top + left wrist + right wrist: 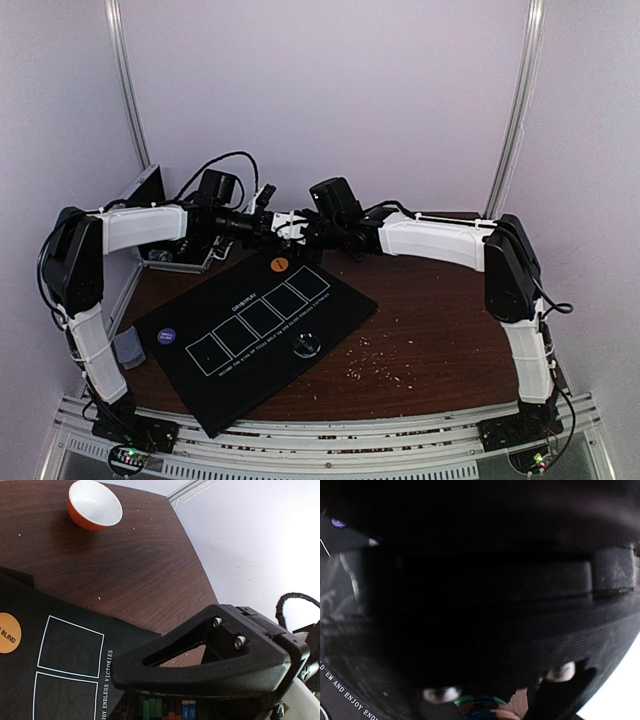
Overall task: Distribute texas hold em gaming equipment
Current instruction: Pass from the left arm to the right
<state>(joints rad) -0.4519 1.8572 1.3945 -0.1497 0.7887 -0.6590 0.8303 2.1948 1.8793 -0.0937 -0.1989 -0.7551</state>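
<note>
- The dark wooden tabletop carried everything.
- A black mat with a row of five white-outlined boxes lay askew across the tabletop's left and middle, one corner reaching toward the near edge.
- Both arms were bent inward, so that the two hands met in the air over the back of the tabletop, beyond the mat's far corner.
- The left hand was clenched on a short row of chips. Its wrist view showed only one black finger, with the chips pressed right under it.
- The right hand faced the left one, nearly touching it. Its own view was almost wholly dark, so I cannot tell whether it was released or clenched.
- A white bowl with an orange base stood upright on bare wood past the mat's far edge, well apart from the hands.
- A small stack of grey-blue cards lay on the wood just beside the mat's left corner.
- An orange disc sat on the mat near its far corner, beside the end box.
- A purple disc sat on the mat's left corner, near the cards.
- A clear disc sat on the mat just below the row of boxes.
- The chips showed green, red and blue striped edges.
- Pale crumbs were scattered on the wood to the right of the mat.
</note>
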